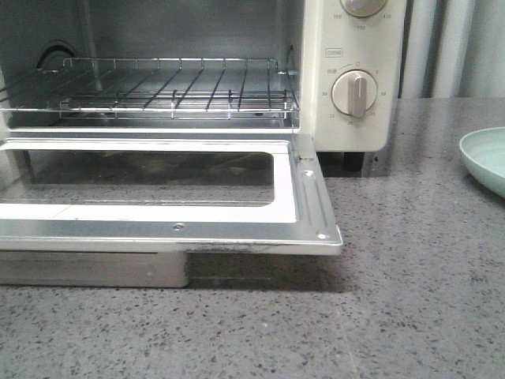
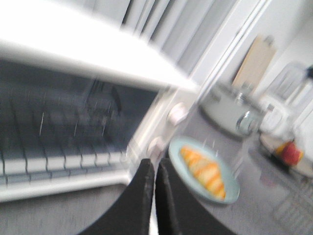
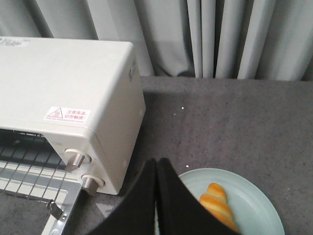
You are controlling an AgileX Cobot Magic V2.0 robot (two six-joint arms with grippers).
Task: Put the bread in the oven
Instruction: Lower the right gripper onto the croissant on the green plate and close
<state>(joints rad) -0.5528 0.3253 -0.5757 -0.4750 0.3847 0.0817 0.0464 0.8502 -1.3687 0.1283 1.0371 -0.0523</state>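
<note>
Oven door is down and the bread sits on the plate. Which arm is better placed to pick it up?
Probably the right. Its gripper hangs shut close above the plate holding the bread, on the oven's knob side. The left gripper, also shut, views the bread from farther off.

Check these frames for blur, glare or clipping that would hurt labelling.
Left wrist view: heavy motion blur, oven top blown out white, bread smeared but recognisable. Front view: sharp, glare on the open door, plate cropped at the edge. Right wrist view: sharp, evenly lit.
</note>
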